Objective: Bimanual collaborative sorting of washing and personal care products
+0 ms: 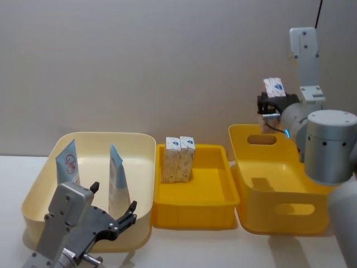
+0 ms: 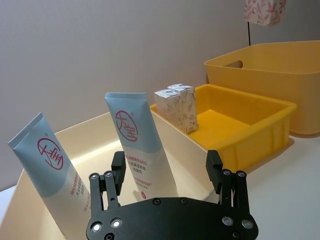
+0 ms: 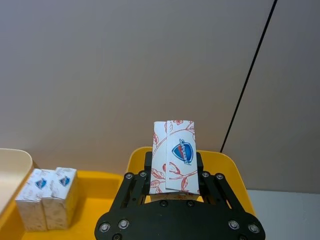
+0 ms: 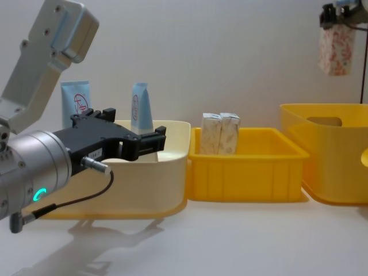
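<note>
right gripper (image 3: 174,172) had a white carton (image 3: 175,145) clamped high over the deep yellow bin (image 1: 262,184), left gripper (image 2: 166,162) hung fingers apart by the cream bin (image 1: 142,167)

tubes (image 1: 115,176) crowd L bin (image 1: 106,134), tray (image 1: 203,192) front free

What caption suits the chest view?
Right pincer holds a white carton high above the deep yellow bin; open left pincer hovers near two tubes in the cream bin.
</note>
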